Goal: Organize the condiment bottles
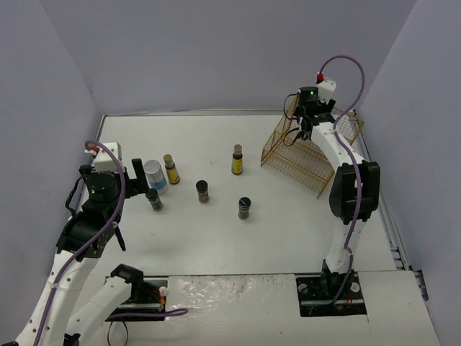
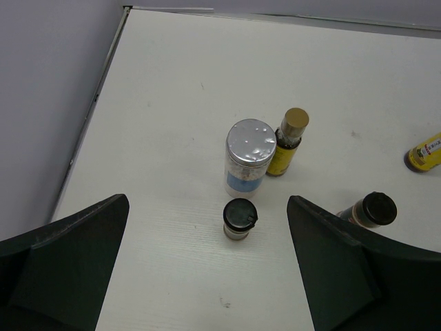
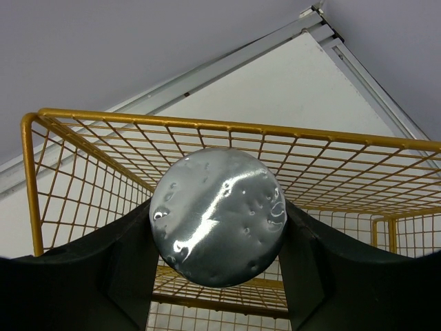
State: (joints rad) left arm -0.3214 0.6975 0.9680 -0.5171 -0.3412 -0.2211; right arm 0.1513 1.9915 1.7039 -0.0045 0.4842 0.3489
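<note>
My right pincer (image 3: pixel 218 241) clamped on silver-lid jar (image 3: pixel 217 207), rack (image 3: pixel 207 125) at 12 o'clock.
Rigid, slick sides, likely light; I'd grip mid-body.

White table (image 1: pixel 216 241), six condiment bottles (image 1: pixel 203 190), gold wire rack (image 1: pixel 295 162)

No readable text, yellow bottle labels (image 2: pixel 280 159) (print too small), illegible

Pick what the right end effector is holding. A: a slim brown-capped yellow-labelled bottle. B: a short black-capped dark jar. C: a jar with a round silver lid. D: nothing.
C: the right wrist view shows the right end effector closed on the round silver-lidded jar, before the gold wire rack.
</note>
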